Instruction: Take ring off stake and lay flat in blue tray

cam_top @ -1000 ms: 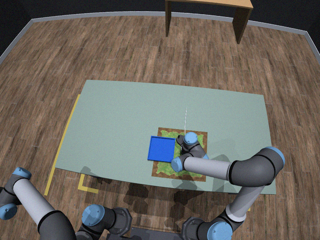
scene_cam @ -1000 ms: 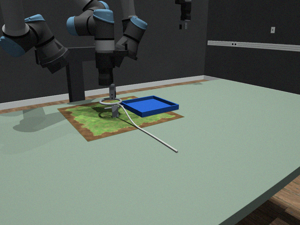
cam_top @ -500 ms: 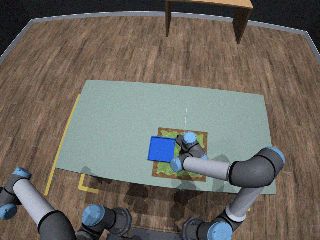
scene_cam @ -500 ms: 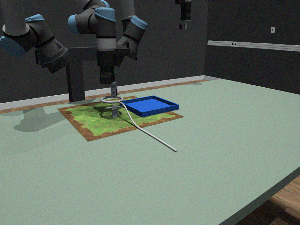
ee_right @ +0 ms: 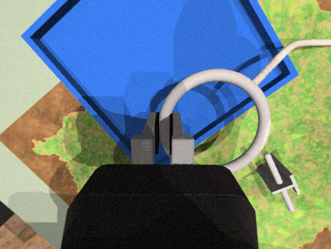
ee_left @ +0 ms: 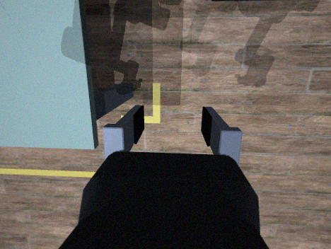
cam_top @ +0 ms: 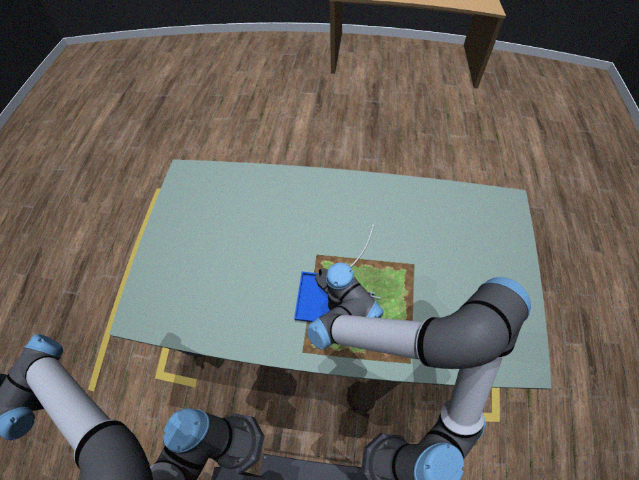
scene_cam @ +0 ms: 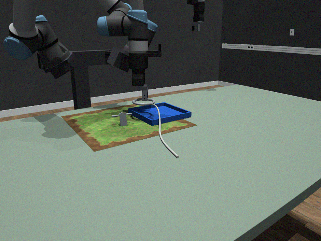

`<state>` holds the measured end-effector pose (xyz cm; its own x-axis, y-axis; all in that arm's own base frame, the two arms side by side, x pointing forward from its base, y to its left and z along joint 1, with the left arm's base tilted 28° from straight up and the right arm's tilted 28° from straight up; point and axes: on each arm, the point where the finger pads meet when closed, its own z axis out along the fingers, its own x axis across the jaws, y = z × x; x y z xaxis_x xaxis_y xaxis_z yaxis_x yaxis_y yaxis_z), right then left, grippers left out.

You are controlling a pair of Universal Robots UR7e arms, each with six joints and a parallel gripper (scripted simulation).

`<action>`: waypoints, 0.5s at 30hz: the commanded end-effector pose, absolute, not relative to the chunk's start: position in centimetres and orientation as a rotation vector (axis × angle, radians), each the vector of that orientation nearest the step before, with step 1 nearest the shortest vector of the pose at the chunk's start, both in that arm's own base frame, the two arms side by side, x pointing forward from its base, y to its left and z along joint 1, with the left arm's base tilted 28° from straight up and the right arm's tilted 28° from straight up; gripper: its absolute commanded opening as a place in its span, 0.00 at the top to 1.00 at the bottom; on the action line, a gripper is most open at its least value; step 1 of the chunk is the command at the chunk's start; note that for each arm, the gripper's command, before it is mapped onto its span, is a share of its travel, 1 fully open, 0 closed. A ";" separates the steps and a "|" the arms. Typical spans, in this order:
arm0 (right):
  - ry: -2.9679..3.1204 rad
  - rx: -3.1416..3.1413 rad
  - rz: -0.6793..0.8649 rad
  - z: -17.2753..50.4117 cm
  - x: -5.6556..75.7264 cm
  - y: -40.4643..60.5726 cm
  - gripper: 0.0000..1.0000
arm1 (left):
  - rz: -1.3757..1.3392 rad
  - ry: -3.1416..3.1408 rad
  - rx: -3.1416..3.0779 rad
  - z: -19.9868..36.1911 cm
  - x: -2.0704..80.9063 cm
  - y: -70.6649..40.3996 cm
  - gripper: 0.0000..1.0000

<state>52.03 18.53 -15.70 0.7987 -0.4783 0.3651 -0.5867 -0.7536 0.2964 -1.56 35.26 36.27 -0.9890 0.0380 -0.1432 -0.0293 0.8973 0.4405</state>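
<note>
Two arms show in the top view: the left arm [cam_top: 66,402] [scene_cam: 198,10] is out past the bench's [cam_top: 232,232] [scene_cam: 207,168] [ee_left: 42,71] [ee_right: 21,71] lower-left corner, and the right arm [cam_top: 376,333] [scene_cam: 138,31] reaches in over the lower long edge. The blue tray [cam_top: 298,296] [scene_cam: 168,121] [ee_right: 106,53] sits nearer that edge than the upper one, partly on the green-and-brown mat [cam_top: 387,289] [scene_cam: 103,135] [ee_right: 300,124]. The arm hides the ring here.

From the exterior, the right gripper [scene_cam: 144,98] [ee_right: 164,124] points down, its narrow fingers closed on the ring [scene_cam: 138,104] [ee_right: 264,120], which hangs level above the tray's edge. Its white cord [cam_top: 367,245] [scene_cam: 159,129] [ee_right: 311,42] trails down outside the tray. The stake [cam_top: 372,294] [scene_cam: 123,119] [ee_right: 276,173] stands on the mat, free of the ring.

On the left wrist camera, the left gripper [scene_cam: 195,27] [ee_left: 172,118] is spread wide with nothing in it, over the floorboards beyond a bench corner.

On the right wrist camera, the ring's side is pinched between the fingers; its loop overlaps one tray corner and the mat, and the stake is outside it.
</note>
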 end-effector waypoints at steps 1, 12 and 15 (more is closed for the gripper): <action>-0.819 2.585 0.378 -18.1 52.3 23.2 1.00 | 0.680 2.915 0.001 36.2 -1.7 35.2 0.00; -0.819 2.585 0.378 -19.2 52.1 25.2 1.00 | 0.680 2.915 0.001 36.2 -1.7 35.2 0.00; -0.819 2.585 0.379 -19.2 52.1 25.2 1.00 | 0.680 2.915 0.001 36.2 -1.7 35.2 0.00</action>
